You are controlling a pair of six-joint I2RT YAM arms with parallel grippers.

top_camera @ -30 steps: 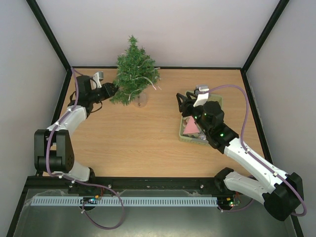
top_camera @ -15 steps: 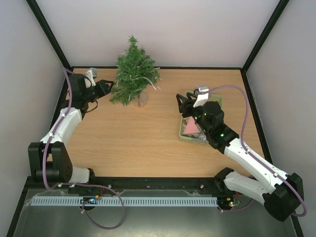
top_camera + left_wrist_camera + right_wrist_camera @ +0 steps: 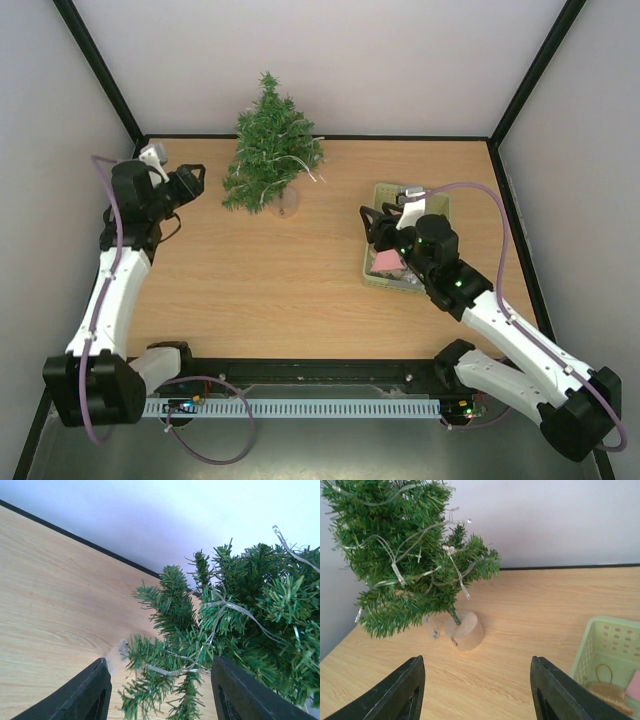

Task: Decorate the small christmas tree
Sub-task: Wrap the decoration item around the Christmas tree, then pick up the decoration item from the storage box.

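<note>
Top external view: one small christmas tree stands at the bench's far edge, left of centre, on one round wooden base. The left gripper hangs near the far-left corner, apart from the branches. The right gripper hovers by the one pale green basket toward the right edge, with one pink piece inside it. Left wrist view: its two black fingers stand apart, gripping nothing; branches wound with one clear light string lie beyond them. Right wrist view: two fingers spread apart and empty, with the tree far-left, the basket's corner right, and one brown looped ornament inside.
</note>
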